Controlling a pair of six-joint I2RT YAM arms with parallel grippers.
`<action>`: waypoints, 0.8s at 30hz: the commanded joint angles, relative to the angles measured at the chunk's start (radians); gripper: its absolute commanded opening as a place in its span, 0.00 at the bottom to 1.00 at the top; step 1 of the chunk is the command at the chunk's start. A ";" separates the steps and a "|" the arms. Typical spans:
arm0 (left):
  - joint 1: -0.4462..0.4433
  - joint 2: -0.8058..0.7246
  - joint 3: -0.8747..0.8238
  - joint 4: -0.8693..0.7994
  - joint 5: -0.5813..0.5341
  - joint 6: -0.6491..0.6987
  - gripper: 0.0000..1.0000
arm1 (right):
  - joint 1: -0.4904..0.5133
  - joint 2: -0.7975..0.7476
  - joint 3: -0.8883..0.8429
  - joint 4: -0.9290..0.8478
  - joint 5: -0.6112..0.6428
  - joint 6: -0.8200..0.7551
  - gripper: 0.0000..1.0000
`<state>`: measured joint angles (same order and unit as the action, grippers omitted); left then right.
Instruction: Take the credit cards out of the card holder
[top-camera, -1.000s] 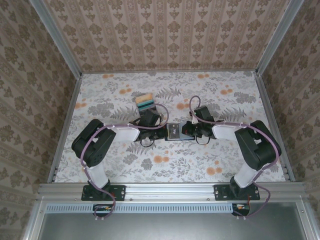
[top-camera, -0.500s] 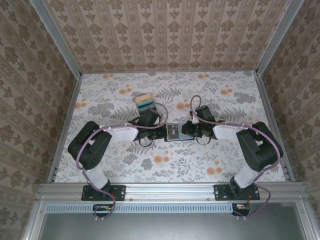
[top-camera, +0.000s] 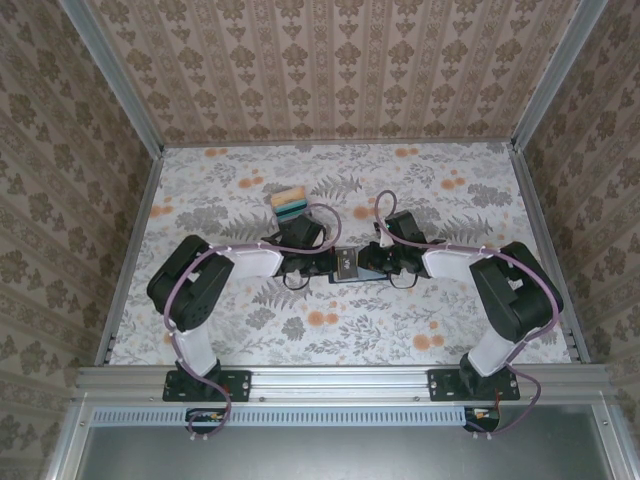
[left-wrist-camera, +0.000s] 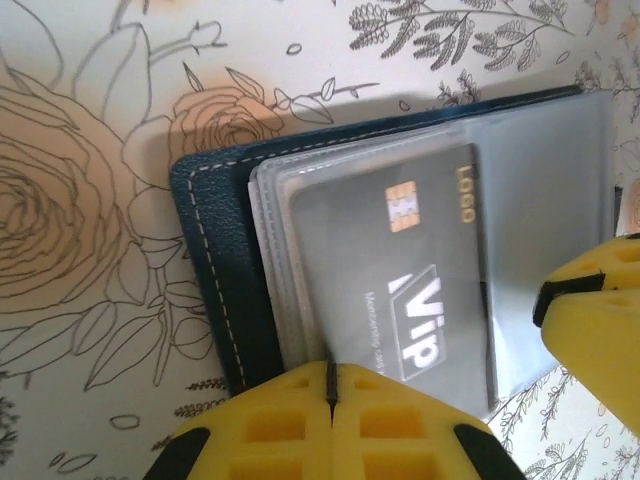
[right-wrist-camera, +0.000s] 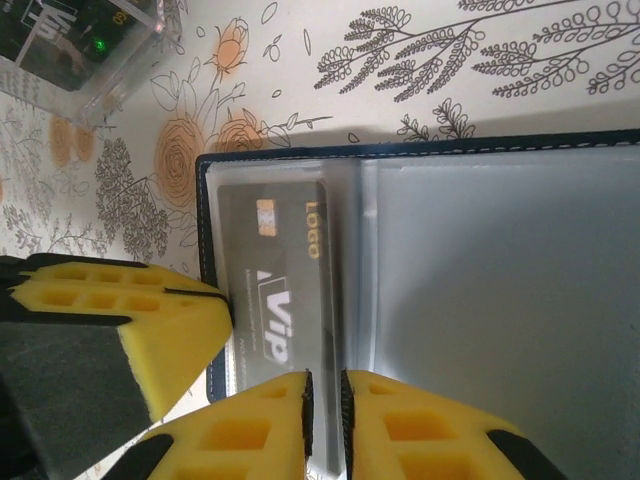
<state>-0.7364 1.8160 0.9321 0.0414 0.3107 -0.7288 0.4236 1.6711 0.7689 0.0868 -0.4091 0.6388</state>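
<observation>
At the upper left of the overhead view, a clear slotted card rack (top-camera: 278, 206) stands on the flower-printed table (top-camera: 450, 320), with yellow and teal cards (top-camera: 292, 200) upright in it. Lower, at mid-frame, the left gripper (top-camera: 322, 263) meets the card holder (top-camera: 347, 265), which lies open and flat between the two arms. The right gripper (top-camera: 368, 262) meets it from the other side.

In the left wrist view the holder's navy cover, grained and edged with pale stitching, sits left of centre. Glossy clear sleeves are stacked on it. A dark grey credit card (left-wrist-camera: 400, 280) with a gold chip and "ViP" lettering lies inside the top sleeve. At the bottom edge the left gripper's yellow, hollow-celled pads are pressed together, their seam touching the sleeve's rim; I cannot tell whether anything is caught between them.

In the right wrist view, at bottom centre, the right gripper's matching pads stand slightly apart over the card holder.
</observation>
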 joint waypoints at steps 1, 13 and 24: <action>0.007 0.031 -0.005 0.007 0.019 0.000 0.00 | 0.004 0.027 0.023 -0.012 -0.011 -0.014 0.19; 0.001 0.043 -0.022 0.014 0.021 -0.015 0.00 | 0.006 0.071 0.032 -0.009 -0.018 -0.011 0.20; -0.001 0.033 -0.021 -0.007 0.009 -0.010 0.00 | -0.005 0.037 0.007 -0.004 -0.010 -0.001 0.00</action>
<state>-0.7361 1.8309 0.9310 0.0856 0.3290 -0.7334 0.4221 1.7256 0.7834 0.0902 -0.4232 0.6346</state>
